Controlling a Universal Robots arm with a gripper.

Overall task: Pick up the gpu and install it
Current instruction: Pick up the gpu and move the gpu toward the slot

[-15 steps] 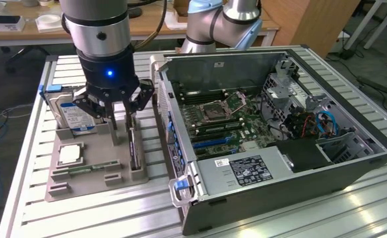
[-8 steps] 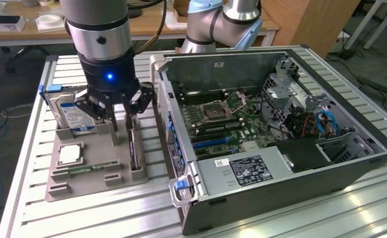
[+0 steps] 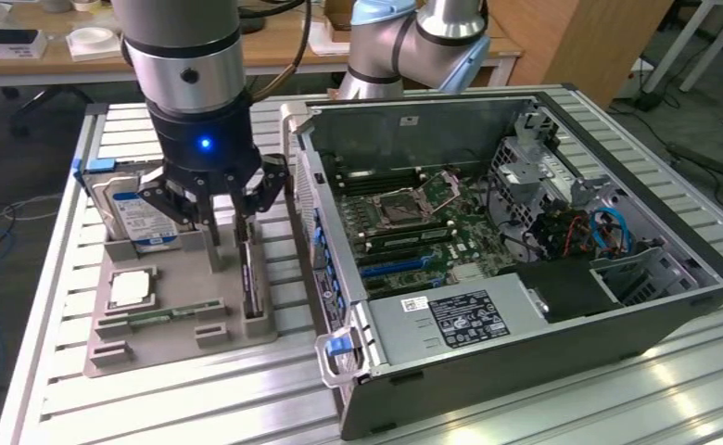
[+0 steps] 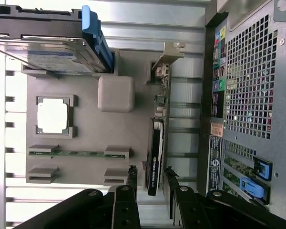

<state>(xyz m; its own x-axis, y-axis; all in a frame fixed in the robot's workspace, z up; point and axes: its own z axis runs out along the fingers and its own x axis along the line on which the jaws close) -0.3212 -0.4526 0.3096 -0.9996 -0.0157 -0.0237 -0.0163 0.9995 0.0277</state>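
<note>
Tool: the tool [image 3: 228, 224] [image 4: 150, 174] hangs low over the grey holder tray [image 3: 176, 348] with its fingers partly open and nothing gripped.
Gpu: the gpu [image 3: 253, 283] [image 4: 155, 143] stands on edge in a slot along the tray's side, at the exterior view's right, just beside the open computer case [image 3: 510, 366].
Relation: in the wrist view one end of the card lies between the two fingers, with a gap on each side; not touching, as far as I can tell.
Stage: judged as lining up for the grasp; the card is not yet lifted.
Neighbours: hard drive [image 3: 139, 209], processor [image 3: 131, 287] and RAM stick [image 3: 164, 315] sit on the same tray toward the exterior view's left.
Counter: slatted metal counter [image 3: 213, 403] carries both tray and case.
Risk, off-centre grip: closing so near one end could let the card tip or twist out of its slot.
Risk, fan face: a finger pressing the black fan side rather than the board could slip.
Risk, clearance: the case wall is close, so a sideways drift could knock it.
</note>
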